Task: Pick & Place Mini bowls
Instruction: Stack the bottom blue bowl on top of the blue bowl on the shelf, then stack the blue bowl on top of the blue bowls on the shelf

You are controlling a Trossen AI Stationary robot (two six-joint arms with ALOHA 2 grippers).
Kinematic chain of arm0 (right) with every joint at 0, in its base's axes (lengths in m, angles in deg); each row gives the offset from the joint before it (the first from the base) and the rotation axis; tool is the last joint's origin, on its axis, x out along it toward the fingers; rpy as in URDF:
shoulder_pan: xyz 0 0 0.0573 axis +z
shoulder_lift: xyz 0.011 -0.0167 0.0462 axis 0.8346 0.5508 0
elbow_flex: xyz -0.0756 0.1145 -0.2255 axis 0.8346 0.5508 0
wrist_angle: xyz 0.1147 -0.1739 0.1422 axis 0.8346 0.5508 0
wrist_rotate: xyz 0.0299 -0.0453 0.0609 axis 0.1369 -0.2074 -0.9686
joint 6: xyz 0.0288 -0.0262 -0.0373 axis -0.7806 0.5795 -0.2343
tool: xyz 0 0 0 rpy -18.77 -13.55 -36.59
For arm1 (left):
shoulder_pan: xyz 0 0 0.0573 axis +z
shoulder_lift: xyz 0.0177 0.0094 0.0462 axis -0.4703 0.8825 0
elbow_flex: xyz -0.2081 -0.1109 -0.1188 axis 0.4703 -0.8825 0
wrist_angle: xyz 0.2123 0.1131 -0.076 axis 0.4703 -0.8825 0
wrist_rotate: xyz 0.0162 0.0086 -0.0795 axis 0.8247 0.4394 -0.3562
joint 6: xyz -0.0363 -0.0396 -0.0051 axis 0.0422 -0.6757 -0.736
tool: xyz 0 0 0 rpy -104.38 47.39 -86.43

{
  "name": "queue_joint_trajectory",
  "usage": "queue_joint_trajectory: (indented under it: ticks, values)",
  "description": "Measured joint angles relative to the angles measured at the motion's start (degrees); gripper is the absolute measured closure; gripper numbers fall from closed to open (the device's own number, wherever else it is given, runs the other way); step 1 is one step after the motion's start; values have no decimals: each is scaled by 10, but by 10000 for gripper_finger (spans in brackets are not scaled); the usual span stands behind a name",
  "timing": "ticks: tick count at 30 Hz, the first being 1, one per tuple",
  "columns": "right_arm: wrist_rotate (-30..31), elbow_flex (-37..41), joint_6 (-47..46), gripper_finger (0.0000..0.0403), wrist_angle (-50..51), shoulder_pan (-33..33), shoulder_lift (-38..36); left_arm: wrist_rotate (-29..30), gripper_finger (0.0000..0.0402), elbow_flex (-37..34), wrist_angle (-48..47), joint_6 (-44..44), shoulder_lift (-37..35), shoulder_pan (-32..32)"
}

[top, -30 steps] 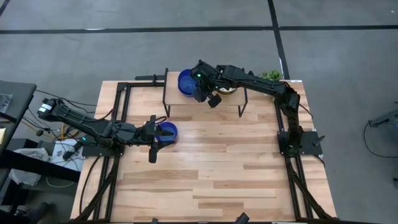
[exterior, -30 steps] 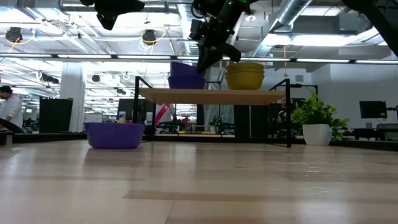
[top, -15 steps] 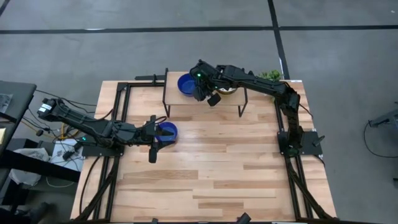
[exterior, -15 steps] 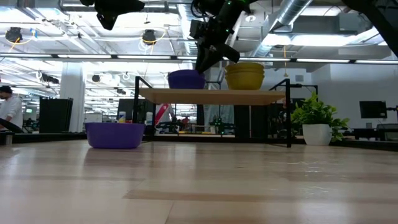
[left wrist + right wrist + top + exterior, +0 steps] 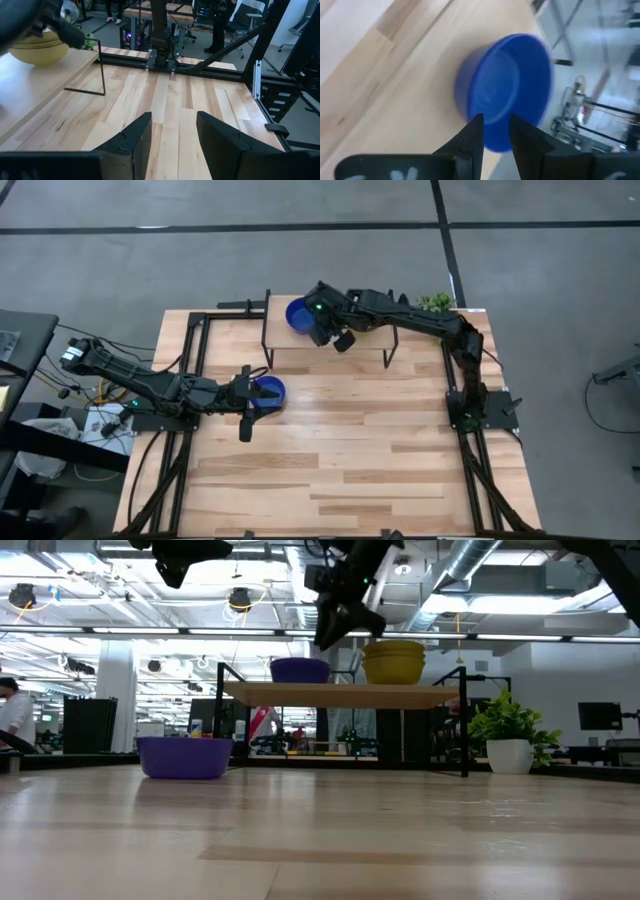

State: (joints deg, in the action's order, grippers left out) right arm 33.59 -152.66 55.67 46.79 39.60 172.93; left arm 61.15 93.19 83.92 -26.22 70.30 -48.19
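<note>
One blue mini bowl (image 5: 297, 312) (image 5: 300, 670) stands upright on its base on the small raised wooden shelf (image 5: 300, 352). My right gripper (image 5: 330, 335) (image 5: 345, 632) hovers just above it, narrowly open, and the bowl (image 5: 510, 85) shows beyond its fingers. A stack of pale yellowish bowls (image 5: 393, 662) (image 5: 40, 47) sits beside it on the shelf, half hidden under the right arm in the high view. Another blue bowl (image 5: 270, 390) (image 5: 185, 756) rests on the table. My left gripper (image 5: 250, 398) (image 5: 180, 565) (image 5: 174, 130) is open, high above and beside that bowl.
The shelf stands on thin black wire legs (image 5: 102, 75) at the table's far edge. A potted plant (image 5: 435, 302) (image 5: 505, 730) is by the far right corner. Black frame rails (image 5: 195, 330) run along the table's sides. Bare wood (image 5: 350, 450) fills the middle and near part.
The blue bowl under my right gripper has come down from a raised, tilted pose onto the shelf and now stands flat there. The right gripper has then risen a little, clear of the bowl. The left arm has kept still.
</note>
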Motion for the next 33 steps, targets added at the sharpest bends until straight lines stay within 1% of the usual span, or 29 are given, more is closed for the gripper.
queue_joint_trajectory:
  ticks: [8,11,16,23,25,29,33]
  values:
    - [6,0,-4,321,-4,14,-49,0,247,0,0,0,0,0]
    - [-22,0,-26,321,-1,19,-70,0,247,0,0,0,0,0]
    - [-98,0,-80,321,11,23,-104,0,247,0,1,0,0,0]
    - [-128,0,-162,321,21,14,-158,0,247,0,11,0,0,0]
    - [-162,0,-182,321,37,4,-175,0,247,0,13,0,0,0]
    - [-252,0,-227,321,72,-26,-209,0,247,0,15,0,0,0]
    - [-322,0,-258,321,110,-60,-237,0,247,0,18,0,0,0]
